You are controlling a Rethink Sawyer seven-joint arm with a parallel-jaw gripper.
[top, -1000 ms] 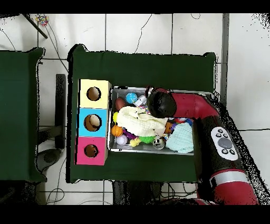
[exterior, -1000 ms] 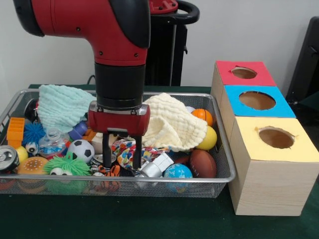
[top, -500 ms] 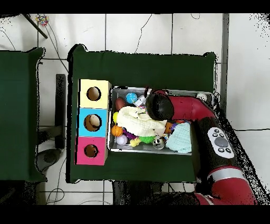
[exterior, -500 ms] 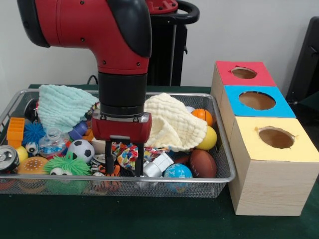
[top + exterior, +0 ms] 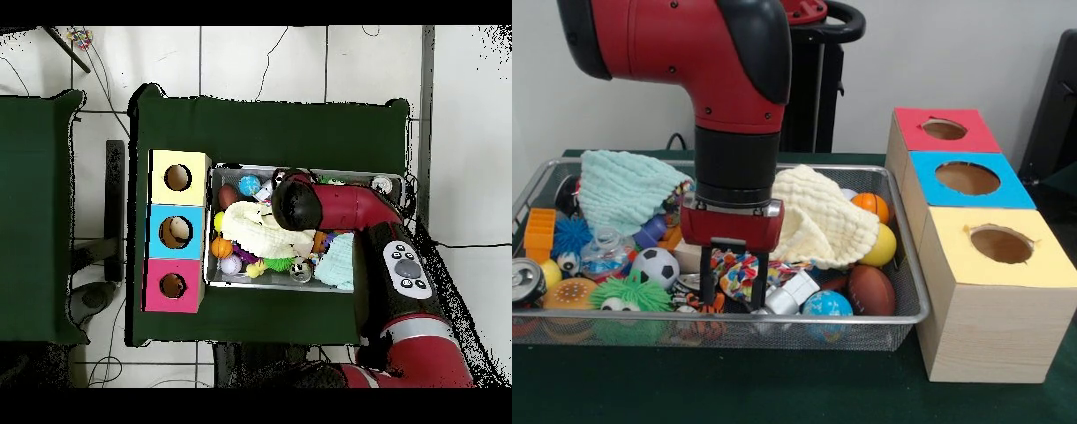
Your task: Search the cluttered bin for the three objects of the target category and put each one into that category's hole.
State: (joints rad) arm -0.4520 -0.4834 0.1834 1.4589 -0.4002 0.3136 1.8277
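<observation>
My gripper (image 5: 734,288) is down inside the wire bin (image 5: 911,265), open, with its two black fingers (image 5: 762,284) standing either side of a multicoloured knotted rope toy (image 5: 738,268). A white and silver cylinder (image 5: 793,291) lies just right of them. Nearby are a globe ball (image 5: 826,306), a brown football (image 5: 871,289), a yellow ball (image 5: 884,246), an orange basketball (image 5: 870,205) and a soccer ball (image 5: 655,265). In the overhead view the arm's wrist (image 5: 296,200) covers the gripper. Three boxes with holes stand beside the bin: red (image 5: 943,129), blue (image 5: 967,178), yellow (image 5: 1000,245).
A cream cloth (image 5: 823,217) and a mint cloth (image 5: 622,186) lie over the clutter. A green fuzzy toy (image 5: 631,293), a burger toy (image 5: 567,293), a drink can (image 5: 524,281), a blue spiky ball (image 5: 571,234) and an orange block (image 5: 540,231) fill the bin's left end.
The arm has shifted a little to the right in the front view and sunk slightly deeper into the bin. The fingers keep the same spacing.
</observation>
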